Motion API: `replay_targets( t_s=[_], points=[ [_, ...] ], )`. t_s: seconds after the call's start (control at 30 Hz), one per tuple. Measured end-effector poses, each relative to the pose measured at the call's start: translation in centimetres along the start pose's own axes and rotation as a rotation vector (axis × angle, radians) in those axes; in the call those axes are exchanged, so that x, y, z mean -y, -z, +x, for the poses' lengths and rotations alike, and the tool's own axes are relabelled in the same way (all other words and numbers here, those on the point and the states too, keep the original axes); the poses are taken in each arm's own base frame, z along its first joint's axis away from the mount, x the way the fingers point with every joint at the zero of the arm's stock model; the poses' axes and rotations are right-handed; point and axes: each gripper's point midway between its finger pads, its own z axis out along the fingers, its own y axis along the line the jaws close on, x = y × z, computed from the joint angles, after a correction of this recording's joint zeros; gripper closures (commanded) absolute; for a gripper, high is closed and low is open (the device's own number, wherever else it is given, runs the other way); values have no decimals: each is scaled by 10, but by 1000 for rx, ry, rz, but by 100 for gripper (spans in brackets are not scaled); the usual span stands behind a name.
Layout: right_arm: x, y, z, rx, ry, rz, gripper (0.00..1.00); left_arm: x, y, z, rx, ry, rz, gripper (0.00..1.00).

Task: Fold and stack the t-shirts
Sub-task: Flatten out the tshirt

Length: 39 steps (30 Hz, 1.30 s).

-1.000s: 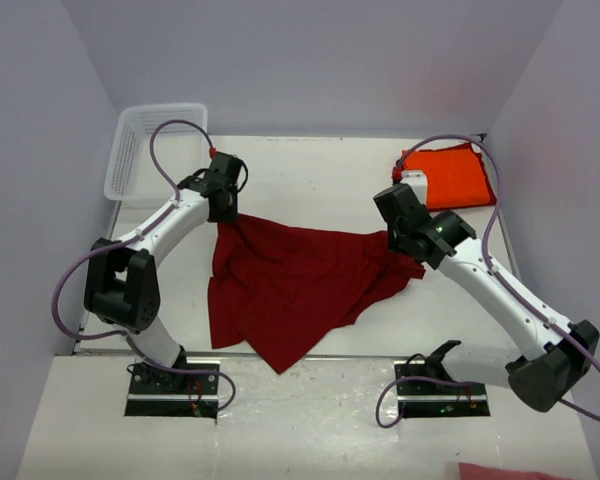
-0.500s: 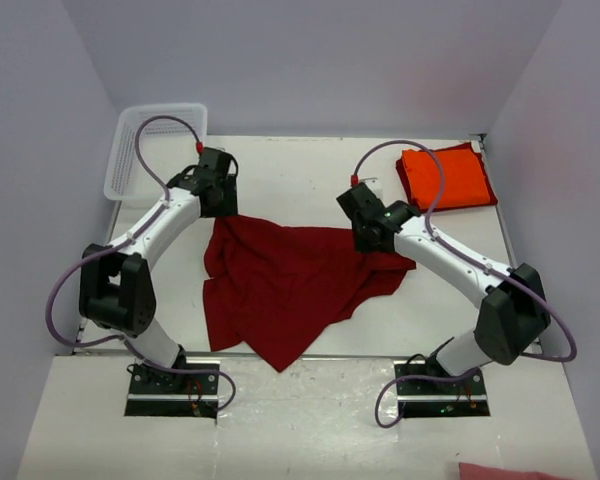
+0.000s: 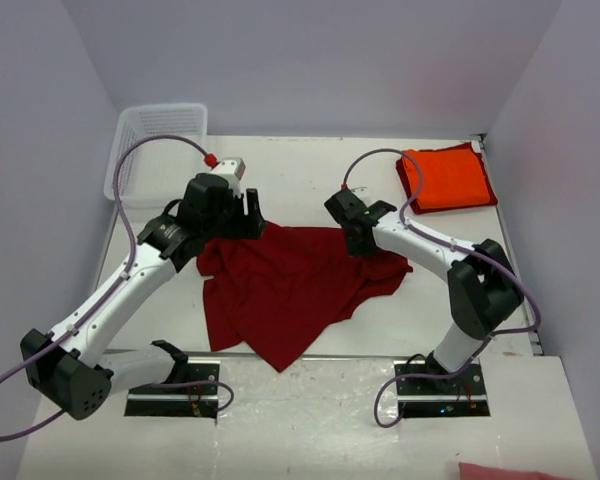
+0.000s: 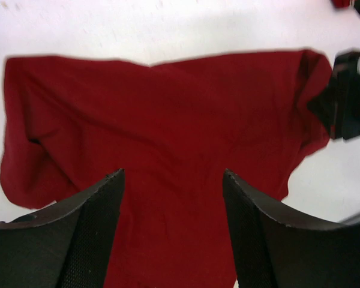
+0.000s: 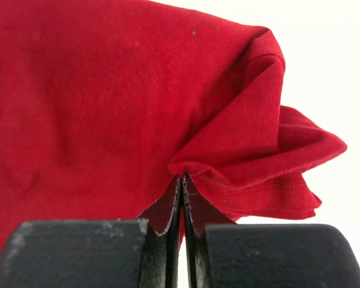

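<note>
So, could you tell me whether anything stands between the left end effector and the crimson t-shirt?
Nothing visible does: the left end effector is open over the crimson t-shirt, bare cloth showing between its fingers.

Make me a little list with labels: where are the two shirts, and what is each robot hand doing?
red t-shirt: crumpled, spread mid-table, not folded
orange t-shirt: folded flat, far right corner
left gripper: open, above the red t-shirt, holding nothing
right gripper: shut, pinching the red t-shirt's edge
basket: white, far left corner
</note>
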Motion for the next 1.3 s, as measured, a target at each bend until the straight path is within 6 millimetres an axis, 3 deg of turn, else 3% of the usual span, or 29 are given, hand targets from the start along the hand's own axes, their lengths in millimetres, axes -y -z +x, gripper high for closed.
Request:
replay_targets(
  t_s=[0.13,0.3,0.67,0.83,1.0,1.13,1.3],
  points=[
    [-4,-13,9,-28,-9,12,98,-2,4,41,-78,13,38,38],
    [-5,-22,25,-71,-20,13,93,-12,5,67,-128,13,21,38],
    [-8,-31,41,-99,-38,-2,79,-9,15,66,-107,14,53,38],
    [-15,-31,46,-102,-29,-30,64,-7,13,72,-125,15,67,38],
    [-29,-20,42,-72,-7,-66,54,-7,11,78,-143,16,75,38],
    [-41,-9,34,-26,-7,-101,32,-7,9,83,-154,16,77,38],
    [-50,2,22,62,-57,-116,32,-6,9,90,-173,19,96,39]
  ],
)
